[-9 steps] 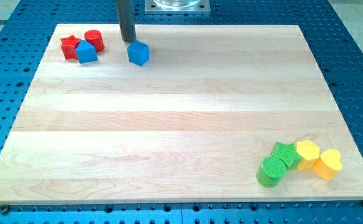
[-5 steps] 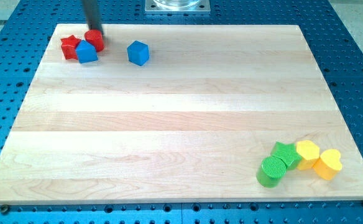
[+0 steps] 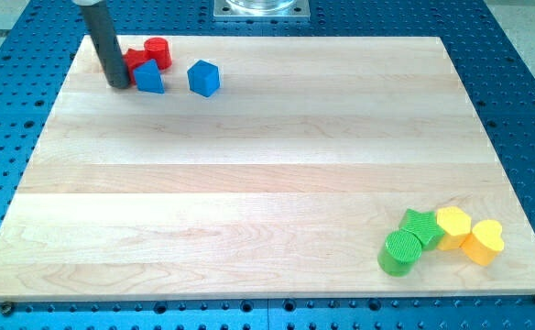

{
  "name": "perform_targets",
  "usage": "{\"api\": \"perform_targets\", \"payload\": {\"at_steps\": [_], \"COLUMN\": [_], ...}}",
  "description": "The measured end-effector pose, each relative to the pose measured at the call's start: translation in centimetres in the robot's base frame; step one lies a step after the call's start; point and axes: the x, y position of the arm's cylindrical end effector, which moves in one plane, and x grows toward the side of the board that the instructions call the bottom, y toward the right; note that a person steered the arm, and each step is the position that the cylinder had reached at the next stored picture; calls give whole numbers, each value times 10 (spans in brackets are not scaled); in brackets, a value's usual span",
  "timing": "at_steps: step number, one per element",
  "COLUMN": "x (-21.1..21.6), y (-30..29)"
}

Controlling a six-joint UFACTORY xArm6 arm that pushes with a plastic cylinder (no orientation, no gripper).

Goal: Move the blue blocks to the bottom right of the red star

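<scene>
At five o'clock, green and yellow blocks (image 3: 440, 240) sit untouched. At eleven, my tip (image 3: 118, 84) (a plain rod, no jaws) touches the red star (image 3: 136, 61). One blue block (image 3: 149, 78) already sits at its four o'clock; the blue cube (image 3: 204, 78), apart, remains to be moved.

surface (image 3: 267, 165): pale wooden board, sits on a blue perforated table (image 3: 524, 110)
top left corner: red star (image 3: 136, 61), partly hidden behind the rod, with a blue block (image 3: 148, 78) touching its lower right and a red cylinder (image 3: 158, 52) right next to it
just right of those: blue cube (image 3: 204, 78), on its own
my tip (image 3: 118, 84): down on the board, just left of the star
bottom right corner: green cylinder (image 3: 399, 252), green star (image 3: 421, 226), yellow block (image 3: 453, 225), yellow heart (image 3: 484, 241), all bunched together
</scene>
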Motion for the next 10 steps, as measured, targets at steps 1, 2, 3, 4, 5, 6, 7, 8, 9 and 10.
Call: {"api": "perform_targets", "payload": {"at_steps": [1, 2, 3, 4, 5, 6, 7, 8, 9, 10], "x": [0, 6, 11, 4, -17, -33, -42, -22, 0, 23], "y": [54, 71, 72, 61, 107, 127, 154, 152, 135, 117]}}
